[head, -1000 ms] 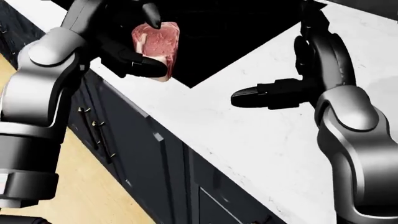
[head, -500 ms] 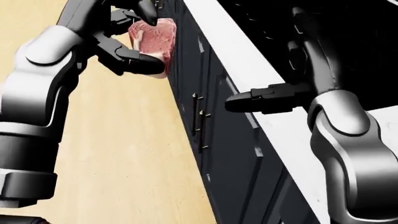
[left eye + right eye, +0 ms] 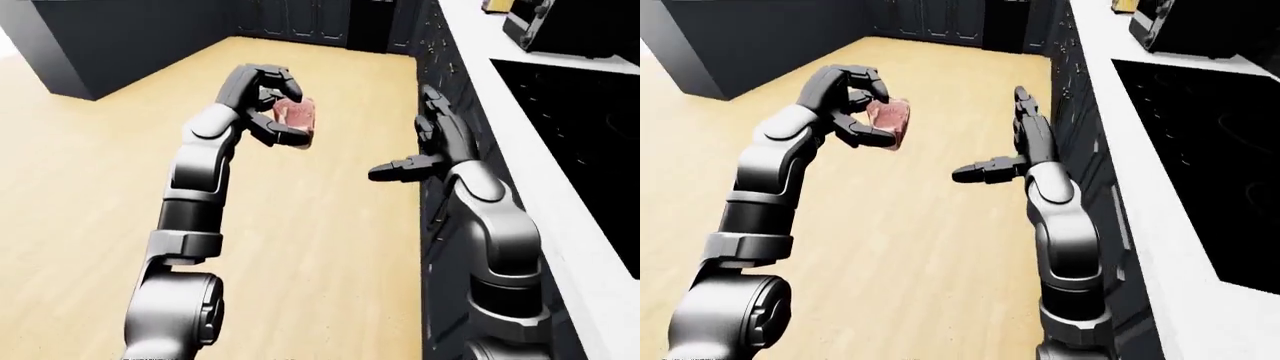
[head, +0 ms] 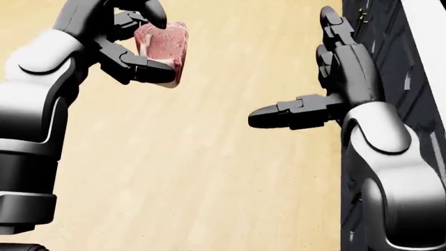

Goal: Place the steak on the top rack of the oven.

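Observation:
A raw pink steak (image 4: 161, 49) with a pale fat edge is held up in the air over the wooden floor, my left hand (image 4: 143, 42) shut on it. The same steak (image 3: 297, 120) shows at upper middle of the left-eye view. My right hand (image 4: 313, 83) hangs open to the right of it, fingers pointing up and thumb sticking out leftward, holding nothing. No oven rack shows in any view.
Dark cabinet fronts (image 3: 435, 67) with small handles run down the right under a white counter (image 3: 560, 202). A black cooktop (image 3: 1210, 127) is set into the counter. A dark appliance (image 3: 560, 26) stands at top right. Dark cabinets (image 3: 110, 37) line the top left; wooden floor (image 3: 90, 172) lies between.
The camera has swung left, away from the counter and cooktop, so the floor now fills the head view. Both hands keep their pose and the steak stays in the left hand.

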Controlling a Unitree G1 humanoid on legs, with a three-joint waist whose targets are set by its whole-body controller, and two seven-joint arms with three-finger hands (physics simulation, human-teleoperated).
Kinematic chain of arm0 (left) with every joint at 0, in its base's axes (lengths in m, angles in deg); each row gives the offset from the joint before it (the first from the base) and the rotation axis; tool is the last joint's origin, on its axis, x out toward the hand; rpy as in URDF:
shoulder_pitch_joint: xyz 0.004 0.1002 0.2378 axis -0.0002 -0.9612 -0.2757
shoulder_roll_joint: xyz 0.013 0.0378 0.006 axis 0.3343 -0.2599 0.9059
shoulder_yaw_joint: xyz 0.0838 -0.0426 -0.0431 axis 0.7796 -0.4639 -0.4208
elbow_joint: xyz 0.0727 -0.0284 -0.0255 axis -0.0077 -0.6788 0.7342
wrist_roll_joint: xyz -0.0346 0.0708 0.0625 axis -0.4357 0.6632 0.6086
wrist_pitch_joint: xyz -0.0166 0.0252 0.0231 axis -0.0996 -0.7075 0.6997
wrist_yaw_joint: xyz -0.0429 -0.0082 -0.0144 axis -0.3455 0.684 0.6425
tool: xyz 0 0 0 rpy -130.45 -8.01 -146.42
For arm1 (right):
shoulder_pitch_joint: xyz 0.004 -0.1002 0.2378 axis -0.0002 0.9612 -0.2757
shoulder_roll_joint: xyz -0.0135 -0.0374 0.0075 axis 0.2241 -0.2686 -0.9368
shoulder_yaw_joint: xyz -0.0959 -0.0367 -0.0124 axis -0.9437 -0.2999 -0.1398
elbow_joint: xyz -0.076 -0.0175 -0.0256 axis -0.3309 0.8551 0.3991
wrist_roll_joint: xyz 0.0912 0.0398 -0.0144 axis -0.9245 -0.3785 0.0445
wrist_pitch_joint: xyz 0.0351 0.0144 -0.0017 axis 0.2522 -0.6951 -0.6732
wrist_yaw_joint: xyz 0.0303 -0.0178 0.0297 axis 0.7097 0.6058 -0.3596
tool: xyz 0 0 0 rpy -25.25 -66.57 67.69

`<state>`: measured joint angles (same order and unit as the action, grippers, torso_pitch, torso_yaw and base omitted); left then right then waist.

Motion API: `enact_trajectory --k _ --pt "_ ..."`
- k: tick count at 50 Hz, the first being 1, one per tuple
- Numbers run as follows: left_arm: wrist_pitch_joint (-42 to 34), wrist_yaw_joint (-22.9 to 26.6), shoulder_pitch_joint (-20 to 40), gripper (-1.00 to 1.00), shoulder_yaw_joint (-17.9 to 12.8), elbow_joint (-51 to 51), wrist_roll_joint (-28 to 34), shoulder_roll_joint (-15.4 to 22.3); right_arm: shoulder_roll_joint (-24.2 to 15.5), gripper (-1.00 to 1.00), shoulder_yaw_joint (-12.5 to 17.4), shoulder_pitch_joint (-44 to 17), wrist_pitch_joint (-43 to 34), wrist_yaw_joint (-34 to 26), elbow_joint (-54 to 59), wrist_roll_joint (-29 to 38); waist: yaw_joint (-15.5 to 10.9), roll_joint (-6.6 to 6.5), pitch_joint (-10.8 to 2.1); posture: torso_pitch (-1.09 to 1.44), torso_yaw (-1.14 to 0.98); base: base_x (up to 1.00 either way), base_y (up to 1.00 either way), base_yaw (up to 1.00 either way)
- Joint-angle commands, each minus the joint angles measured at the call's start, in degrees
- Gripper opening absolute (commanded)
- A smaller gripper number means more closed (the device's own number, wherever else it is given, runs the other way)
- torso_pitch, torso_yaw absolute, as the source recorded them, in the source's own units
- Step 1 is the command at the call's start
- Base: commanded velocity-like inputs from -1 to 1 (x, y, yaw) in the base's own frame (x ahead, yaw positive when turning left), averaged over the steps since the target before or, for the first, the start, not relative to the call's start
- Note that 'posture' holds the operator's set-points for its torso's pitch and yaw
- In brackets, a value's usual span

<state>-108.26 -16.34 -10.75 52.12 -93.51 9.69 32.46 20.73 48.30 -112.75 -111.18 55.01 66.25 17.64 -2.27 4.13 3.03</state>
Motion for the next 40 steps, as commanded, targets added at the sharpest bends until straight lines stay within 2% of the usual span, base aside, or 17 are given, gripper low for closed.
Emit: enact_trajectory --k 1,2,3,5,7,14,17,18,19,21,29,31,32,33,34,37,40 --pt "2.8 -0.2 2.8 -0.62 -0.2 2.6 -0.7 0.1 -0.6 1.00 0.7 -1.4 1.2 0.3 -1.9 0.4 0.3 0.54 -1.78 0.00 0.00 0.00 0.00 1.00" --pt "2.7 -0.2 2.8 -0.63 -0.2 2.6 -0.7 0.0 -0.6 1.00 0.7 -1.3 1.4 0.3 -1.8 0.4 0.6 2.73 -2.69 0.00 0.00 0.00 0.00 1.00" --pt "2.7 -0.2 2.9 -0.63 -0.2 2.6 -0.7 0.0 -0.6 1.00 0.8 -1.3 1.4 0.3 -1.8 0.4 0.7 1.54 -2.89 0.00 0.00 0.00 0.00 1.00" --pt "2.7 -0.2 3.0 -0.62 -0.3 2.5 -0.7 0.1 -0.7 1.00 0.9 -1.7 1.0 0.2 -1.9 0.3 0.5 1.32 -2.09 0.00 0.00 0.00 0.00 1.00" --pt "2.9 -0.3 3.2 -0.63 -0.3 2.2 -0.7 0.1 -0.8 1.00 0.9 -1.9 1.0 0.2 -1.8 0.3 0.5 0.44 -3.02 0.00 0.00 0.00 0.00 1.00" --pt "3.7 -0.4 3.4 -0.64 -0.2 1.1 -0.8 -0.1 -0.8 1.00 0.8 -1.7 1.4 0.1 -1.5 0.3 1.3 -4.96 -2.43 0.00 0.00 0.00 0.00 1.00" --pt "3.7 -0.4 3.4 -0.64 -0.2 1.0 -0.8 0.0 -0.7 1.00 0.8 -1.5 1.9 0.0 -1.1 0.4 1.0 -9.93 -3.70 0.00 0.00 0.00 0.00 1.00" --pt "3.8 -0.4 3.4 -0.65 -0.2 1.0 -0.8 0.0 -0.7 1.00 0.8 -1.6 1.7 0.0 -1.2 0.4 0.6 -8.06 -2.94 0.00 0.00 0.00 0.00 1.00" --pt "3.8 -0.4 3.3 -0.64 -0.2 1.0 -0.8 0.0 -0.7 1.00 0.7 -1.5 1.6 0.0 -1.3 0.4 0.8 -8.50 -3.16 0.00 0.00 0.00 0.00 1.00" --pt "3.5 -0.4 3.3 -0.65 -0.3 1.4 -0.9 0.0 -0.6 1.00 0.7 -1.3 1.6 0.0 -1.5 0.5 -0.3 -7.11 -3.65 0.00 0.00 0.00 0.00 1.00" --pt "3.2 -0.3 2.7 -0.65 -0.5 2.2 -1.0 0.4 0.0 1.00 0.1 -1.0 2.4 0.1 -0.9 0.8 0.4 -1.29 -1.68 0.00 0.00 0.00 0.00 1.00" --pt "3.2 -0.4 2.5 -0.64 -0.4 2.3 -1.0 0.3 0.0 1.00 0.2 -1.1 2.3 0.0 -0.8 0.8 0.4 1.92 -2.50 0.00 0.00 0.00 0.00 1.00" --pt "3.2 -0.3 2.4 -0.65 -0.4 2.4 -1.1 0.3 0.0 1.00 0.2 -1.2 2.2 0.0 -0.9 0.9 0.4 2.32 -3.74 0.00 0.00 0.00 0.00 1.00" --pt "3.2 -0.4 2.5 -0.65 -0.4 2.4 -1.1 0.3 0.1 1.00 0.2 -1.1 2.1 0.0 -1.0 0.9 0.9 1.13 -2.20 0.00 0.00 0.00 0.00 1.00" --pt "3.2 -0.4 2.5 -0.65 -0.4 2.3 -1.1 0.3 0.1 1.00 0.1 -1.1 2.1 0.1 -1.0 0.9 0.6 1.36 -1.87 0.00 0.00 0.00 0.00 1.00" --pt "3.4 -0.4 2.5 -0.65 -0.4 2.1 -1.1 0.2 0.2 1.00 0.1 -1.2 2.6 0.0 -0.4 1.0 0.4 -0.01 -2.97 0.00 0.00 0.00 0.00 1.00" --pt "3.5 -0.4 2.5 -0.65 -0.3 2.2 -1.0 0.4 0.3 1.00 0.1 -1.3 3.2 0.1 0.3 1.2 0.8 -2.00 -2.51 0.00 0.00 0.00 0.00 1.00"
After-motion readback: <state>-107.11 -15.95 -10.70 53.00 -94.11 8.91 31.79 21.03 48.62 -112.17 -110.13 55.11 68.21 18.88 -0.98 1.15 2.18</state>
